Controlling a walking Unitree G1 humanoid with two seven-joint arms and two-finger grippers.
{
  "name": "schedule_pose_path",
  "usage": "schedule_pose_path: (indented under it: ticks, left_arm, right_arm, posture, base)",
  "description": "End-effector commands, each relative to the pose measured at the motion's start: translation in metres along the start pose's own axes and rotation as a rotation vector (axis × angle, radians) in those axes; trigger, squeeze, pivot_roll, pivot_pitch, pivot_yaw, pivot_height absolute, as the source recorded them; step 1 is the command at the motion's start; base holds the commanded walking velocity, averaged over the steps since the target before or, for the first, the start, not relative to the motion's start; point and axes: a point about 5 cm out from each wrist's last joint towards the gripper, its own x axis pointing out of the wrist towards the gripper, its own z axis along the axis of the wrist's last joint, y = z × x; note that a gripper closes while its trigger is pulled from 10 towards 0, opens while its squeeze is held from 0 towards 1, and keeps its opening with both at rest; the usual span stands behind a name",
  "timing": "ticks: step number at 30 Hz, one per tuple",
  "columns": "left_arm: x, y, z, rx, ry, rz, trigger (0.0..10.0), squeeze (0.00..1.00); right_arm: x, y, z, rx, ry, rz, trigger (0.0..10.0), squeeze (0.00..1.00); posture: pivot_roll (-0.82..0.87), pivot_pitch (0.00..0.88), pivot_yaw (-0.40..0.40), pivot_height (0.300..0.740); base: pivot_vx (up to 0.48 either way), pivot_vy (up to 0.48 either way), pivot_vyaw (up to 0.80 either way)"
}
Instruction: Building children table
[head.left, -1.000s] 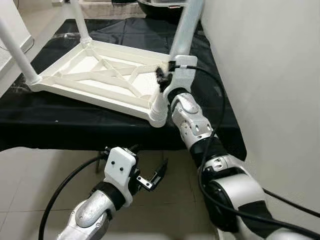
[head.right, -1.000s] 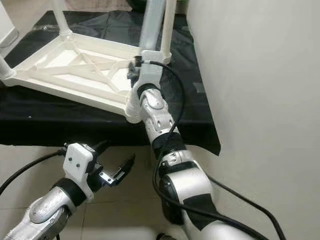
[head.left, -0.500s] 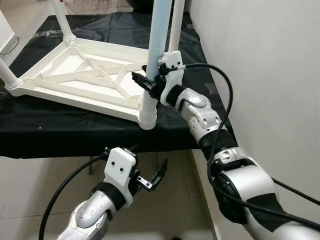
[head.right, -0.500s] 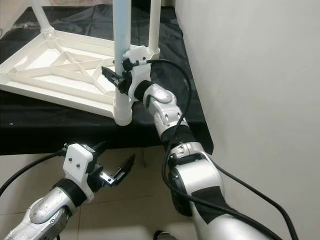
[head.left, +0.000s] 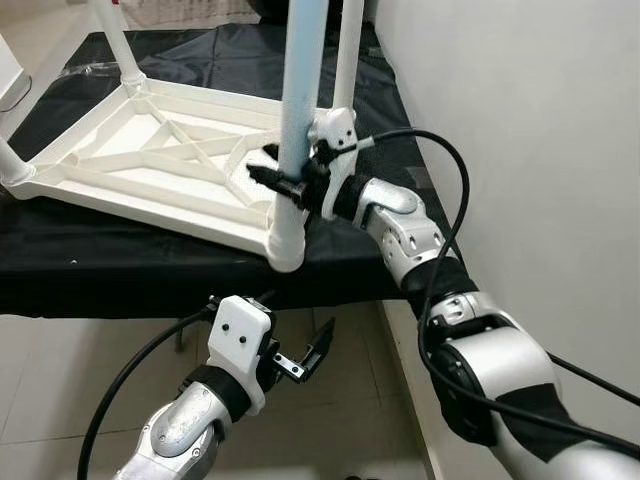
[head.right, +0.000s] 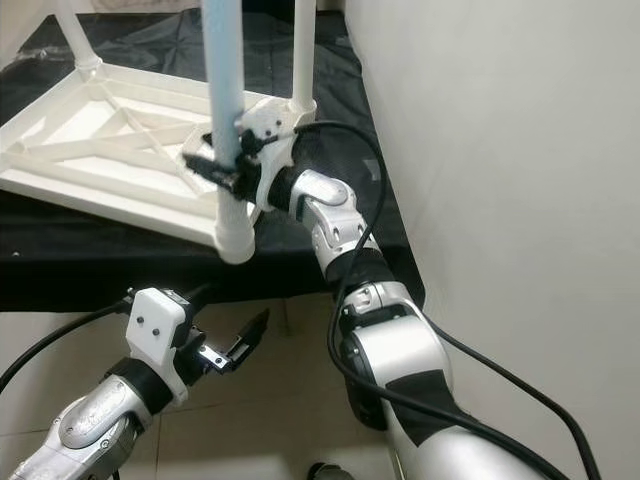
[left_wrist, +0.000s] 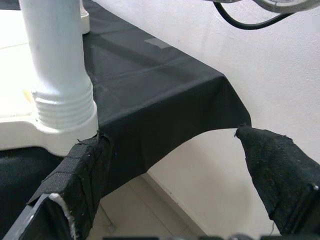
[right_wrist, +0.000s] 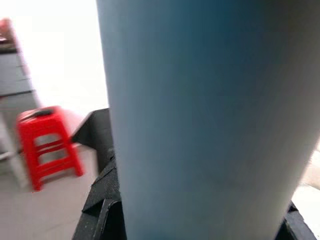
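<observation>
An upturned white children table top lies on the black-draped worktop, its near right corner reaching the worktop's front edge. From that corner's socket a pale blue leg stands upright. The right claw is clamped around this leg low down, just above the socket, its black fingers pressed on either side. The left claw is held just in front of the worktop's front edge, over the tiled floor, jaws spread wide and holding nothing. A red stool stands beyond.
</observation>
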Motion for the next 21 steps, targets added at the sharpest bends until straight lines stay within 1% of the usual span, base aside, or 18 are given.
schedule_pose_path:
  ticks: [1, 2, 5, 7, 9, 10, 11, 12, 14, 15, 16, 17, 18, 20, 21]
  left_arm:
    - [-0.002, -0.001, -0.001, 0.0, 0.007, 0.004, 10.0, 0.0]
    - [-0.002, -0.002, -0.001, 0.0, 0.007, 0.004, 10.0, 0.0]
    - [-0.002, -0.002, -0.001, -0.001, 0.007, 0.004, 10.0, 0.0]
    - [-0.002, -0.002, -0.001, -0.001, 0.006, 0.006, 10.0, 0.0]
    - [-0.002, -0.002, -0.001, -0.001, 0.006, 0.006, 10.0, 0.0]
    - [-0.002, -0.002, -0.001, -0.001, 0.006, 0.007, 10.0, 0.0]
    - [-0.003, -0.002, -0.001, 0.0, 0.006, 0.009, 10.0, 0.0]
    - [-0.003, -0.002, -0.001, 0.0, 0.006, 0.009, 10.0, 0.0]
    - [-0.002, -0.001, -0.001, 0.0, 0.006, 0.01, 10.0, 0.0]
    - [-0.002, -0.001, -0.001, 0.0, 0.006, 0.01, 10.0, 0.0]
    - [-0.002, -0.001, -0.001, 0.0, 0.006, 0.01, 10.0, 0.0]
    - [-0.002, -0.001, -0.001, 0.0, 0.005, 0.009, 10.0, 0.0]
    - [-0.002, -0.001, -0.001, 0.0, 0.005, 0.009, 10.0, 0.0]
    - [-0.001, -0.001, -0.001, 0.0, 0.004, 0.008, 10.0, 0.0]
    - [-0.001, -0.001, -0.001, 0.0, 0.004, 0.008, 10.0, 0.0]
  right_arm:
    - [0.002, 0.028, -0.055, 0.09, 0.234, 0.159, 10.0, 0.0]
    - [0.001, 0.029, -0.058, 0.062, 0.259, 0.178, 10.0, 0.0]
    - [0.001, 0.03, -0.059, 0.035, 0.284, 0.185, 10.0, 0.0]
    - [0.002, 0.026, -0.061, -0.012, 0.327, 0.134, 10.0, 0.0]
    - [0.002, 0.026, -0.061, -0.012, 0.327, 0.134, 10.0, 0.0]
    - [0.002, 0.021, -0.062, -0.015, 0.347, 0.048, 10.0, 0.0]
    - [0.002, 0.013, -0.062, -0.01, 0.368, -0.077, 10.0, 0.0]
    - [0.002, 0.013, -0.062, -0.01, 0.368, -0.077, 10.0, 0.0]
    - [-0.001, -0.001, -0.061, 0.016, 0.393, -0.302, 10.0, 0.0]
    - [-0.001, -0.001, -0.061, 0.016, 0.393, -0.302, 10.0, 0.0]
    - [-0.003, -0.007, -0.06, 0.027, 0.398, -0.396, 10.0, 0.0]
    - [-0.006, -0.011, -0.06, 0.041, 0.401, -0.462, 10.0, 0.0]
    - [-0.006, -0.011, -0.06, 0.041, 0.401, -0.462, 10.0, 0.0]
    - [-0.014, -0.023, -0.056, 0.092, 0.368, -0.674, 10.0, 0.0]
    - [-0.014, -0.023, -0.056, 0.092, 0.368, -0.674, 10.0, 0.0]
  posture:
    - [0.11, 0.243, -0.038, 0.74]
    - [0.11, 0.243, -0.038, 0.74]
    - [0.11, 0.246, -0.038, 0.74]
    - [0.11, 0.247, -0.039, 0.74]
    - [0.11, 0.247, -0.039, 0.74]
    - [0.11, 0.248, -0.041, 0.74]
    - [0.11, 0.249, -0.039, 0.74]
    - [0.11, 0.249, -0.039, 0.74]
    - [0.11, 0.248, -0.037, 0.74]
    - [0.11, 0.248, -0.037, 0.74]
    - [0.11, 0.246, -0.036, 0.74]
    - [0.11, 0.245, -0.036, 0.74]
    - [0.11, 0.245, -0.036, 0.74]
    - [0.11, 0.245, -0.036, 0.74]
    - [0.11, 0.245, -0.036, 0.74]
  base:
    - [0.0, 0.0, 0.0]
    - [0.0, 0.0, 0.0]
    - [0.0, 0.0, 0.0]
    - [0.0, 0.0, 0.0]
    - [0.0, 0.0, 0.0]
    - [0.0, 0.0, 0.0]
    - [0.0, 0.0, 0.0]
    - [0.0, 0.0, 0.0]
    - [0.0, 0.0, 0.0]
    - [0.0, 0.0, 0.0]
    - [0.0, 0.0, 0.0]
    - [0.0, 0.0, 0.0]
    - [0.0, 0.0, 0.0]
    - [0.0, 0.0, 0.0]
    - [0.0, 0.0, 0.0]
